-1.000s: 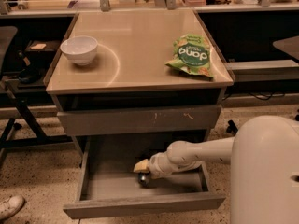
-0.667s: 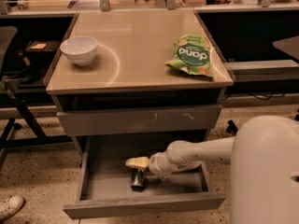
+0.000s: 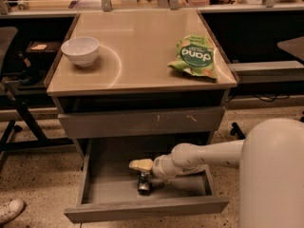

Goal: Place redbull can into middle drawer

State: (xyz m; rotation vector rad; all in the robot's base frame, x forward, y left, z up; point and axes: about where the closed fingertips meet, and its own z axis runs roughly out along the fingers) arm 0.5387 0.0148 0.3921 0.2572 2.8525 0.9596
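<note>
The middle drawer is pulled out at the bottom of the cabinet, with a grey floor and a plain front panel. The redbull can, small, silver and dark-marked, rests on the drawer floor near the middle. My gripper reaches into the drawer from the right and sits directly over the can. Its pale upper finger is raised clear of the can, so the jaws stand open. The lower finger is hidden behind the can.
Above the open drawer is a shut grey drawer front with small pale scratches. On the tabletop stand a white bowl at the left and a green snack bag at the right. My white arm base fills the lower right.
The pale finger has lifted away from the can and the jaws have opened wider. The can still rests on the drawer floor just below the gripper.
</note>
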